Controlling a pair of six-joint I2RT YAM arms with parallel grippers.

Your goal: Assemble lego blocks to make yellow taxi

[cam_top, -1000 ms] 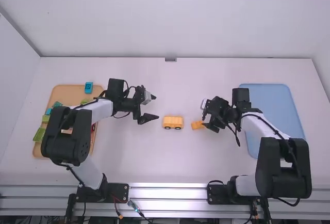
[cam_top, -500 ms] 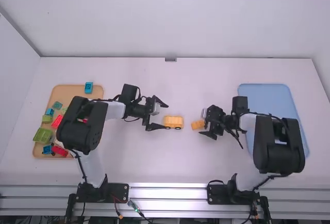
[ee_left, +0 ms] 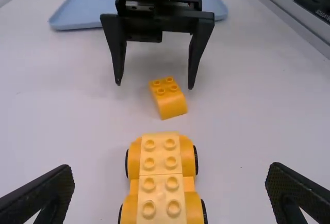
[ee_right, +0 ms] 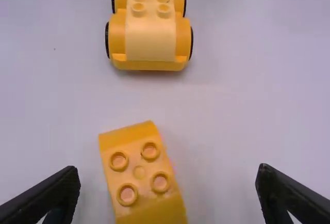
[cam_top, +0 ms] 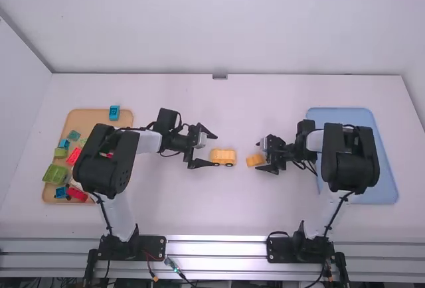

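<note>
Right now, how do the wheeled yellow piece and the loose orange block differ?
The wheeled piece has black-rimmed wheels; the loose block has none. The wheeled piece is longer, with more studs on top than the block's four. The wheeled piece is yellow-orange with a paler top; the block is orange all over. Both sit studs up on the table.

High cam: above, far, looks fwd/down. Wrist cams: close, opp. dirs, both see wheeled base [ee_left: 161, 178] + block [ee_left: 170, 100].

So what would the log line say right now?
left claw: open at wheeled yellow body | right claw: open around loose orange-yellow block | block and body: apart on table
</note>
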